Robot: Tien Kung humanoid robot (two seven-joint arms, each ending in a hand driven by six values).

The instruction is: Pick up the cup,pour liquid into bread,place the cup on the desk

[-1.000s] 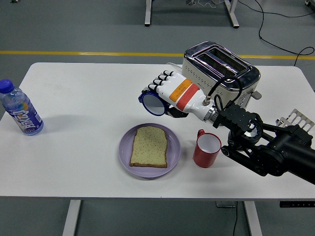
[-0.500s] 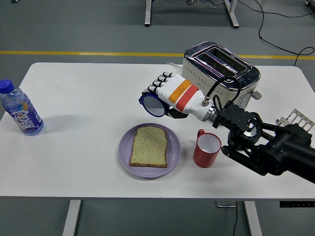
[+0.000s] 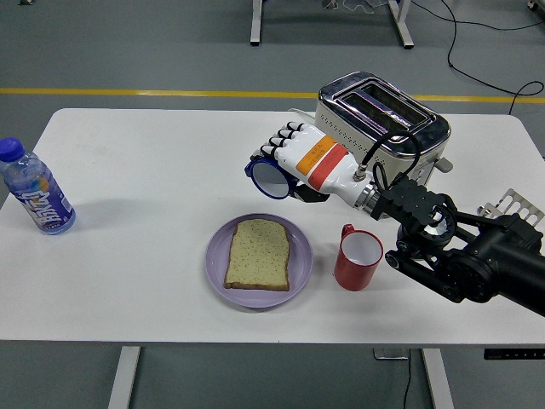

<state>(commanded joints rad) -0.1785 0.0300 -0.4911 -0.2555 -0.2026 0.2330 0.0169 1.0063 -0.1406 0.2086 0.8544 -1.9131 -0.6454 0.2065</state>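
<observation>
**Helper:** Where is the cup?

**Me:** My right hand (image 3: 289, 162) has it, in the middle of the frame. The fingers (image 3: 278, 142) are wrapped around a blue cup (image 3: 272, 179), tipped on its side with its mouth facing us. It hangs beyond the bread (image 3: 258, 254) on the purple plate (image 3: 298, 271).

**Helper:** Is it hard to hold?

**Me:** I think it is light, stiff and a bit slippery, so I hold it around the middle. A red mug (image 3: 358, 259) stands at the plate's right.
</observation>
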